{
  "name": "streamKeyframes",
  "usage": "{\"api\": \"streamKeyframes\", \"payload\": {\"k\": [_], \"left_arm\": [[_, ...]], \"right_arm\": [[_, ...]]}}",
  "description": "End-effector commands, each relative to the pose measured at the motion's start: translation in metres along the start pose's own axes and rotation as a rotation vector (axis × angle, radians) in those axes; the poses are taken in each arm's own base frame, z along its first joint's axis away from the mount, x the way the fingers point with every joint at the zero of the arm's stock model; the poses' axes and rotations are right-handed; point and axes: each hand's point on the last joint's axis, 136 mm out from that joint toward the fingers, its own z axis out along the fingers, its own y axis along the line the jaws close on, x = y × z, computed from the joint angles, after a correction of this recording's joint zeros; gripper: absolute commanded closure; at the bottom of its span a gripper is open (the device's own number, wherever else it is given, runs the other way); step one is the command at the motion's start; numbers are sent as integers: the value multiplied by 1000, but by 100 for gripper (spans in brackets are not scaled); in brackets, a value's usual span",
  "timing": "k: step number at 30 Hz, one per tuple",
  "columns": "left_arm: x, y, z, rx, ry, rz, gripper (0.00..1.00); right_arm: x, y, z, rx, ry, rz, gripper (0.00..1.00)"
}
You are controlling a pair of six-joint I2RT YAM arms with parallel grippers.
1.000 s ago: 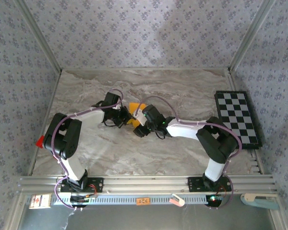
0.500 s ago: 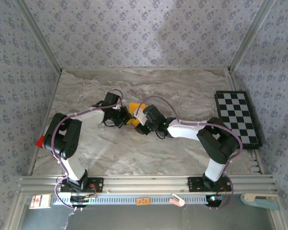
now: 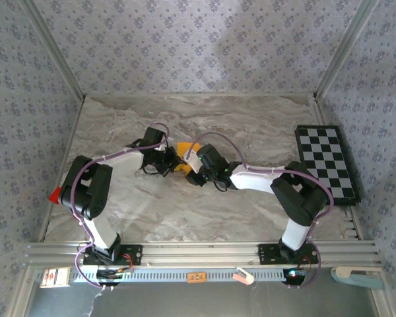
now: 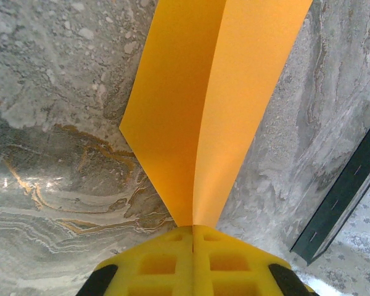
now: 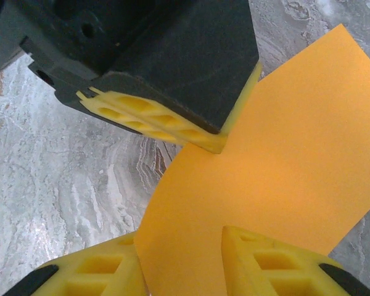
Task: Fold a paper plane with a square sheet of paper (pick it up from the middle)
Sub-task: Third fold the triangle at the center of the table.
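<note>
The square sheet of paper (image 3: 183, 146) is plain orange-yellow and is lifted off the marble table between the two arms. My left gripper (image 4: 193, 227) is shut on its near edge, and the sheet (image 4: 216, 92) rises from the pads with a centre crease. In the right wrist view the sheet (image 5: 283, 154) passes between the fingers of my right gripper (image 5: 182, 243), which stand apart with the paper in the gap, the left finger against its edge. The left gripper's fingers (image 5: 154, 120) pinch the sheet just above. From above, my right gripper (image 3: 193, 174) meets my left gripper (image 3: 175, 160) at mid-table.
A black-and-white checkerboard (image 3: 327, 162) lies at the right edge of the table; the table's dark edge (image 4: 345, 185) shows in the left wrist view. A small red block (image 3: 54, 194) sits at the left edge. Patterned walls enclose the marble table (image 3: 251, 125).
My right gripper has stayed in place and its jaws have narrowed around the sheet. The left gripper has stayed shut on the paper.
</note>
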Motion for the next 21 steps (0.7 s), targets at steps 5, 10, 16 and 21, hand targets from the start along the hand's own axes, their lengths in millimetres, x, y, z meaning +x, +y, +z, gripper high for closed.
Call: {"api": "streamKeyframes", "payload": {"k": [5, 10, 16, 21], "left_arm": [[0, -7, 0, 0, 5, 9, 100], [0, -8, 0, 0, 6, 12, 100], [-1, -7, -1, -3, 2, 11, 99], [-12, 1, -13, -28, -42, 4, 86]], "right_arm": [[-16, 1, -5, -15, -24, -7, 63], [-16, 1, -3, -22, -23, -3, 67], [-14, 4, -2, -38, -13, -11, 84], [-8, 11, -3, -82, 7, -4, 92]]}}
